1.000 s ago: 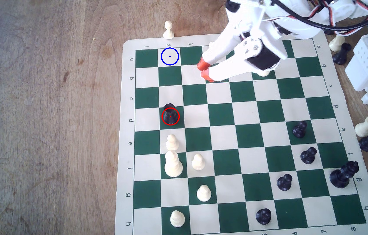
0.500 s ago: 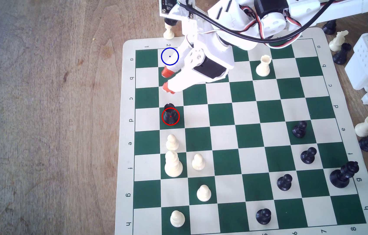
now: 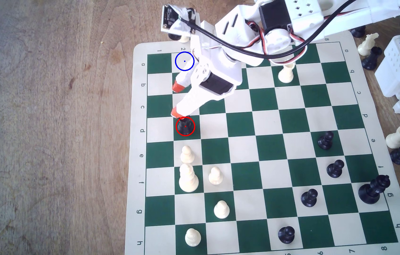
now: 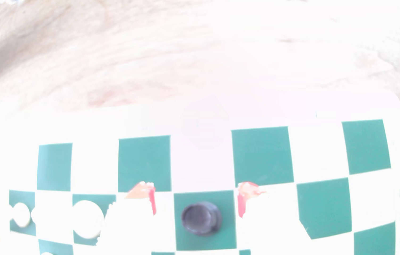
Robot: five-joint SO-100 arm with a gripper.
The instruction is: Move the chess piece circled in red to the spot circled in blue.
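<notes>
On green square, one black rook (image 3: 185,126), two orange-tipped fingers (image 3: 177,86) spread wide, straddling it.

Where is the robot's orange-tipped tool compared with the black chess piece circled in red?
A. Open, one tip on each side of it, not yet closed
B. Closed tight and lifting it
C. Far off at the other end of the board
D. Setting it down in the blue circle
A: in the wrist view the tool is open, its orange tips apart on either side of the black rook, which stands on its green square.
</notes>
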